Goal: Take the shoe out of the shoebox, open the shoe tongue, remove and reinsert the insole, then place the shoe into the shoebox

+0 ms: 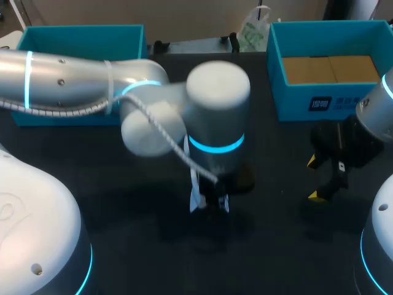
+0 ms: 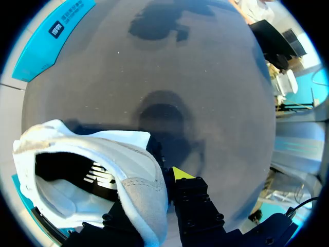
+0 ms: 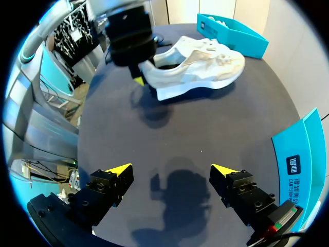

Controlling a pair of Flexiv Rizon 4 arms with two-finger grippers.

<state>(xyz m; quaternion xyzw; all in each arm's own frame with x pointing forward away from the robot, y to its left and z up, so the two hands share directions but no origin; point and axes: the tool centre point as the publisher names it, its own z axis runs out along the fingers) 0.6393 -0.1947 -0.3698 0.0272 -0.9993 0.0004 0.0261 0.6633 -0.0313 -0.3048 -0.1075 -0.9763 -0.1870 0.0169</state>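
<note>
A white sneaker [image 3: 200,67] lies on its sole on the dark table, seen whole in the right wrist view. My left gripper [image 3: 134,62] is shut on its heel collar. In the left wrist view the shoe's opening [image 2: 77,175] fills the space beside the left gripper [image 2: 154,188]. One yellow fingertip [image 2: 180,173] presses the collar's outside and the other finger is hidden inside. From above, the left arm covers the shoe except for white bits [image 1: 195,198] at the gripper [image 1: 210,200]. My right gripper [image 1: 319,178] [image 3: 171,170] hangs open and empty over bare table, well to the shoe's right.
A teal shoebox [image 1: 325,98] with brown cardboard inside stands at the back right, close behind my right gripper; its wall [image 3: 303,154] shows beside that gripper. A second teal box [image 1: 80,37] [image 3: 231,31] stands at the back left, beyond the shoe.
</note>
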